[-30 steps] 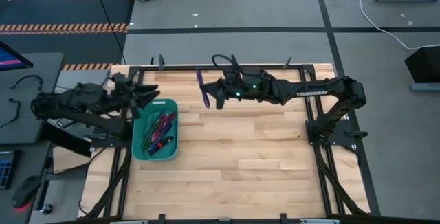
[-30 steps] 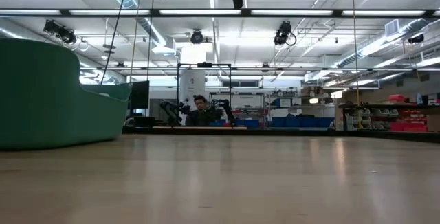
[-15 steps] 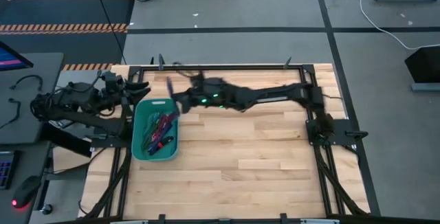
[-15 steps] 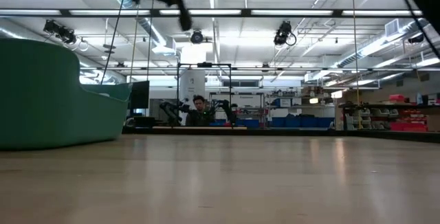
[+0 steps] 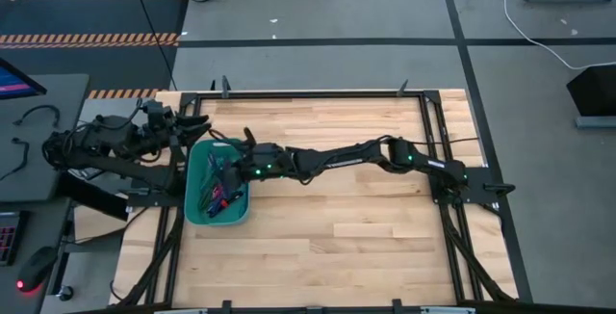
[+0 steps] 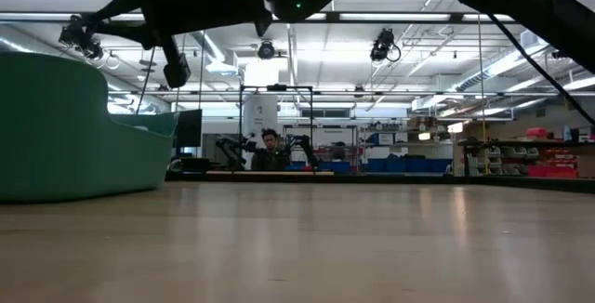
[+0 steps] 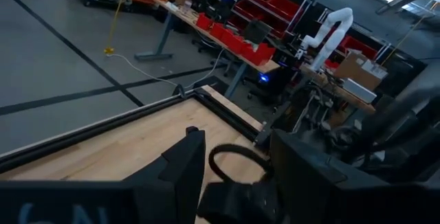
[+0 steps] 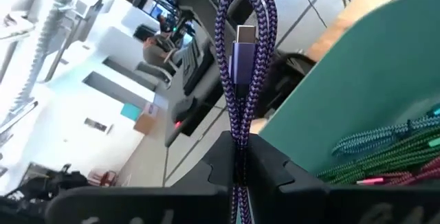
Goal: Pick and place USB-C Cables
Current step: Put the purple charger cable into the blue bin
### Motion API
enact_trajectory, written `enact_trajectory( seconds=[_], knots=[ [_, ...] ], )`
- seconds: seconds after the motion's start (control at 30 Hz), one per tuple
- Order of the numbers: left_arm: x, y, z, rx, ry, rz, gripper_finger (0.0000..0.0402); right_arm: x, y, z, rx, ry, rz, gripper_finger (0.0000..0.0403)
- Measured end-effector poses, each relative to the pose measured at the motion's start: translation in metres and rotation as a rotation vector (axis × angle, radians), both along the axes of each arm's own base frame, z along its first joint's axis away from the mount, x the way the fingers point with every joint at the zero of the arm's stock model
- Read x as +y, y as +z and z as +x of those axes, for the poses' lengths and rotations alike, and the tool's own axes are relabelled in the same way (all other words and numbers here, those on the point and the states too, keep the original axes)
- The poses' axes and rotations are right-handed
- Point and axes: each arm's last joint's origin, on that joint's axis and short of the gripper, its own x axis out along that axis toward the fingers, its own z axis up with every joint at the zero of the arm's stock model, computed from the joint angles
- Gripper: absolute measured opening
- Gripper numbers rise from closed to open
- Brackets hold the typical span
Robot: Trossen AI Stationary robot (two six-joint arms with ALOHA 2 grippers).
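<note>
My right arm stretches across the table from the right. Its gripper (image 5: 229, 165) hangs over the teal tray (image 5: 223, 217) near the left edge, shut on a purple braided USB-C cable bundle (image 8: 245, 38) whose connector (image 8: 245, 45) shows between the strands. Several more cables (image 5: 219, 195), teal, green, magenta and red-black, lie in the tray (image 8: 385, 66), also seen in the right wrist view (image 8: 385, 152). In the low view the gripper (image 6: 177, 67) hangs beside the tray wall (image 6: 56, 126). My left gripper (image 5: 195, 121) waits open just beyond the tray's far-left corner. My right gripper (image 8: 240, 154) pinches the folded purple bundle between its two fingers at the lower part of the loop (image 8: 239, 136), with several strands together. The looped end and connector stick out past the fingertips. The bundle is lifted clear, above the tray.
The tray sits at the table's left side on the wooden top (image 5: 337, 218), which stretches to the right and near edges. A black frame (image 5: 423, 121) borders the table. My left arm (image 5: 106, 145) lies close to the tray's far-left side. A person (image 6: 271, 145) sits far behind the table.
My right arm has swept from the table's far middle toward the left edge and come down over the tray, carrying the purple cable with it. My left gripper has drawn back a little toward the left edge.
</note>
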Motion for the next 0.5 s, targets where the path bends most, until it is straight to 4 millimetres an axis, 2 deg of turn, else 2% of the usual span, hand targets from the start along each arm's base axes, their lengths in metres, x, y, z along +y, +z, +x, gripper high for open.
enact_trajectory(
  seconds=[0.2,0.43,0.5],
  knots=[
    [-0.0001,0.0000,0.0001,-0.004,-0.005,-0.008,0.0172,-0.0018,-0.0014,-0.0009,0.027,-0.045,-0.008,0.0056],
    [-0.0002,0.0000,0.0001,-0.015,-0.005,-0.033,0.0172,0.0013,-0.0023,-0.0008,0.027,-0.033,-0.030,0.0132],
    [-0.0002,-0.0001,0.0001,-0.015,-0.005,-0.036,0.0172,-0.0052,-0.0019,-0.0014,0.036,0.039,-0.052,0.0153]
  ],
)
